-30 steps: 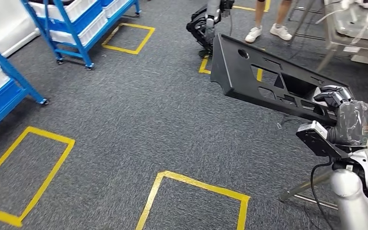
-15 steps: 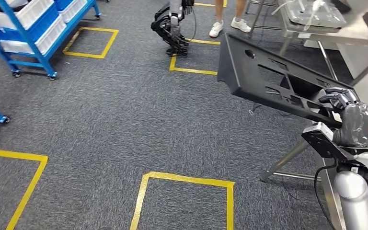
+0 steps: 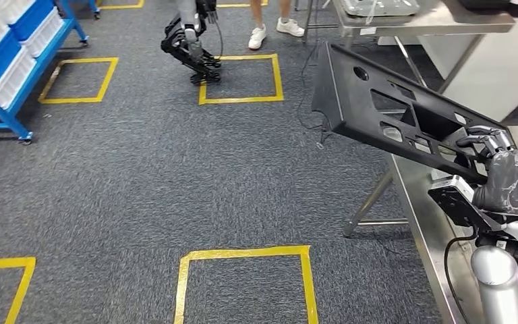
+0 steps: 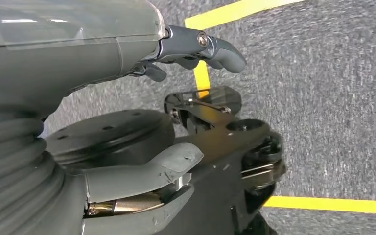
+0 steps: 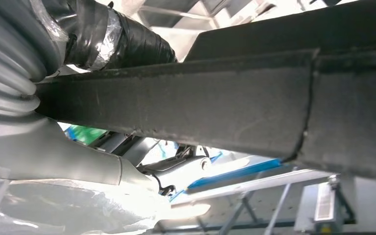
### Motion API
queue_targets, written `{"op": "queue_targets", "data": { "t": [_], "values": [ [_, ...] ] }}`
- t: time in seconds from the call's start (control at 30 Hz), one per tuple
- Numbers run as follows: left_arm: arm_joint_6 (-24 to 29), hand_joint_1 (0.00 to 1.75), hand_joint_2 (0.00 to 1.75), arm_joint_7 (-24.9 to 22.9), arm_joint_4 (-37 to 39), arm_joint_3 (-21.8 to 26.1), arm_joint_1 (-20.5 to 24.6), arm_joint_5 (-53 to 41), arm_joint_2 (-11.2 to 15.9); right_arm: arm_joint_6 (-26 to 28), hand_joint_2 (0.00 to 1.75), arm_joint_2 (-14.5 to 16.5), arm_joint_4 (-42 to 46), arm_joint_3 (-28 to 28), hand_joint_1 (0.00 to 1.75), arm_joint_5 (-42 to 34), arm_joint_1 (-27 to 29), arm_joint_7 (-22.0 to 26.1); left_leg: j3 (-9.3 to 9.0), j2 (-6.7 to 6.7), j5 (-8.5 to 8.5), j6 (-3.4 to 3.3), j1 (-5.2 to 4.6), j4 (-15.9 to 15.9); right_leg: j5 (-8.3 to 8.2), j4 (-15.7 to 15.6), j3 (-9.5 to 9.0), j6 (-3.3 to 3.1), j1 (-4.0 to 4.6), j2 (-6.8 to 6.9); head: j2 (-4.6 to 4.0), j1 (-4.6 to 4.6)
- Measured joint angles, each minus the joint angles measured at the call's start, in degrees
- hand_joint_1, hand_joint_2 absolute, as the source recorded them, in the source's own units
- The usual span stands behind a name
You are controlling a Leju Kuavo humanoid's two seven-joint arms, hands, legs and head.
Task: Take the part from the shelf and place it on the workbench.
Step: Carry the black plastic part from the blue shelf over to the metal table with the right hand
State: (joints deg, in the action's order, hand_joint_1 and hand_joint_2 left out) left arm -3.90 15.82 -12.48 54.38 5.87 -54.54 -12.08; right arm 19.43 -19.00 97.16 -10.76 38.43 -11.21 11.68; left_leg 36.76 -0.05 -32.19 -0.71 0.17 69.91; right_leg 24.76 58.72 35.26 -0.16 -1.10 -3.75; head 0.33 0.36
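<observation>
The part (image 3: 378, 101) is a long black plastic panel with several cut-outs. My right hand (image 3: 502, 169) grips its near end, and it sticks out tilted over the carpet, far end up. The steel workbench (image 3: 432, 229) lies along the right edge, just under my right hand and the panel's near end. Up close in the right wrist view, the panel's dark edge (image 5: 225, 98) crosses the frame with my right hand (image 5: 54, 142) closed round it. My left hand (image 4: 68, 54) hangs over the carpet in the left wrist view, fingers apart, holding nothing.
A second steel table (image 3: 432, 17) with a metal piece on it stands at the back right. Another robot's dark legs (image 3: 189, 44) and a person's white shoes (image 3: 273, 30) are behind. A blue rack with white bins (image 3: 13, 61) stands back left. Yellow tape squares (image 3: 243, 253) mark the carpet.
The whole view has swung: the blue rack and the other robot slid left, and the workbench came in at the right. The panel stays gripped in my right hand.
</observation>
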Motion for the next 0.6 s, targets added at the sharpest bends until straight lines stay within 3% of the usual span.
{"op": "queue_targets", "data": {
  "t": [0.07, 0.13, 0.2, 0.27, 0.33, 0.4, 0.43, 0.47, 0.5, 0.57, 0.6],
  "values": [
    [0.0, 0.00, 1.75, 0.0, 0.0, 0.0, 0.0, 0.0, 0.0, 0.0, 0.00, 0.0, 0.1, 0.0, 1.75, 0.3, 0.0, -0.3, -3.24, -2.58, 3.45, -0.52, 0.16, -7.5, 0.02, 0.3, 0.21, 0.26, 0.01, -1.42, 0.00, 0.02],
    [0.1, 0.00, 1.75, 0.1, 0.0, 0.0, 0.1, 0.0, 0.0, 0.0, 0.00, 0.0, 0.1, -0.1, 1.75, 0.6, 0.0, -0.4, -4.65, -4.36, 4.29, -0.92, 0.17, -10.8, -0.19, 0.5, 0.71, 0.98, -0.11, -2.70, 0.00, 0.02],
    [0.1, 0.00, 1.75, 0.1, 0.0, 0.0, 0.1, -0.1, 0.0, 0.0, 0.00, -0.1, 0.1, -0.3, 1.75, 0.7, 0.3, -0.5, -4.84, -3.37, 4.55, -1.40, 0.07, -11.3, -0.57, 0.3, 1.10, 1.91, -0.37, -3.83, 0.00, -0.01],
    [0.1, 0.00, 1.75, 0.1, 0.0, 0.0, 0.2, -0.1, -0.1, 0.0, 0.00, -0.4, 0.2, -0.6, 1.75, 0.7, 0.5, -0.6, -5.09, -1.94, 5.11, -2.13, 0.19, -12.1, 0.22, 1.3, 1.71, 2.51, -0.34, -1.76, 0.00, 0.05],
    [0.1, 0.00, 1.75, 0.1, 0.0, 0.0, 0.2, -0.1, -0.2, 0.0, 0.00, -0.6, 0.2, -0.8, 1.75, 0.7, 0.3, -0.6, -5.18, -0.45, 5.40, -2.57, 0.25, -12.6, 3.25, 6.2, 3.93, 2.87, -0.24, 1.86, 0.00, 0.11],
    [0.1, 0.00, 1.75, 0.1, 0.0, 0.0, 0.1, -0.1, -0.1, 0.0, 0.00, -0.6, 0.1, -0.8, 1.75, 0.7, 0.3, -0.6, -5.09, 1.05, 5.33, -2.70, 0.18, -12.5, 6.13, 12.8, 6.92, 3.26, -0.39, 3.17, 0.00, 0.11],
    [0.1, 0.00, 1.75, 0.1, 0.0, 0.0, 0.0, -0.1, -0.1, 0.0, 0.00, -0.6, 0.1, -0.8, 1.75, 0.7, 0.4, -0.7, -5.06, 1.81, 5.25, -2.71, 0.16, -12.5, 6.31, 14.4, 7.55, 3.41, -0.48, 3.39, 0.00, 0.11],
    [0.1, 0.00, 1.75, 0.1, 0.0, 0.0, 0.0, -0.1, -0.1, 0.0, 0.00, -0.6, 0.1, -0.8, 1.75, 0.8, 0.5, -0.7, -5.06, 2.57, 5.15, -2.67, 0.15, -12.4, 5.48, 13.8, 7.13, 3.49, -0.54, 3.61, 0.00, 0.12],
    [0.1, 0.00, 1.75, 0.1, 0.1, 0.0, 0.1, -0.1, -0.2, 0.1, 0.00, -0.7, 0.1, -0.8, 1.75, 0.9, 0.5, -0.8, -5.11, 3.29, 5.01, -2.57, 0.14, -12.4, 3.86, 11.3, 5.63, 3.47, -0.57, 4.00, 0.00, 0.12],
    [0.1, 0.00, 1.75, 0.1, 0.1, 0.0, 0.1, -0.1, -0.2, 0.2, 0.00, -0.7, 0.2, -0.9, 1.75, 1.4, 0.4, -1.1, -5.30, 4.54, 4.59, -2.16, -0.07, -12.1, 1.00, 3.9, 1.61, 3.07, -0.17, 6.33, 0.00, 0.13],
    [0.1, 0.00, 1.75, 0.1, 0.1, 0.0, 0.1, -0.1, -0.2, 0.2, 0.00, -0.8, 0.3, -0.9, 1.75, 1.8, 0.4, -1.2, -5.37, 5.10, 4.40, -1.89, -0.24, -12.0, 0.36, 1.5, 0.37, 2.67, 0.13, 7.23, 0.00, 0.11]
  ]
}}
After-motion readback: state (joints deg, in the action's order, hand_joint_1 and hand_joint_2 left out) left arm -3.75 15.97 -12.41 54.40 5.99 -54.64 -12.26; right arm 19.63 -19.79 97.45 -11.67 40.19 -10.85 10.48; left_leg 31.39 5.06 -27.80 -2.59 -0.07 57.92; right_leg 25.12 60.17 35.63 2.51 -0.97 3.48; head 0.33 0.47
